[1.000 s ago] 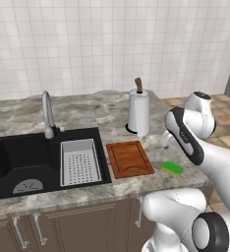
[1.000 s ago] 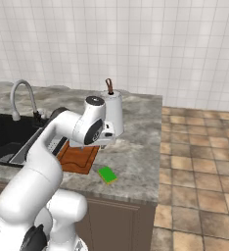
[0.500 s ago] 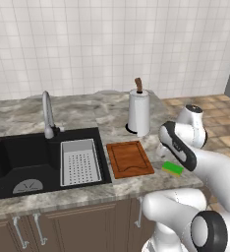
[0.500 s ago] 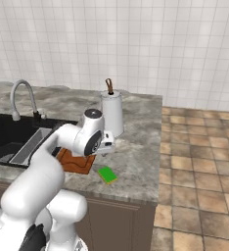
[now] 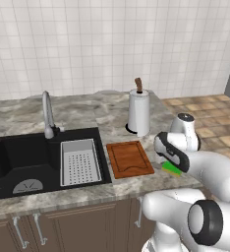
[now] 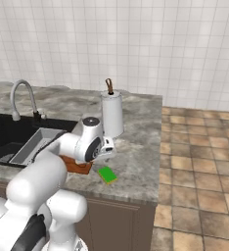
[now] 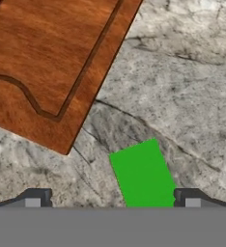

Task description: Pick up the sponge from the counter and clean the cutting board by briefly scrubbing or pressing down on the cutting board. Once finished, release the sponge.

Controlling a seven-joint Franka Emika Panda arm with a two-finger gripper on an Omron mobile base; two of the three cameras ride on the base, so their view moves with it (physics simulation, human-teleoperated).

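From the left base view, the sponge (image 5: 171, 169) lies on the surface (image 5: 112, 115) near its front edge, just beside the right side of the cutting board (image 5: 129, 158) and apart from it, with the arm's wrist bulking over it and hiding part of the green. Over to the right base view: the pincer (image 6: 106, 153) hangs just above and a touch behind the sponge (image 6: 106, 175), which sits close to the front edge of the surface (image 6: 141, 147), its long axis running slantwise toward the front right corner; the cutting board (image 6: 80, 167) peeks out behind the forearm. Now the hand view, and here is the thing that matters: the two fingertips (image 7: 37, 197) stand wide apart, nothing between them yet, so the pincer is open, and the sponge (image 7: 143, 176) sits between them but off toward the right-hand tip, long axis nearly along the camera's line and slightly skewed. My read is that the descent needs a small shift toward that side to centre the block, with the tips closing across its short width; the cutting board (image 7: 47, 62) lies beyond, up and to the left
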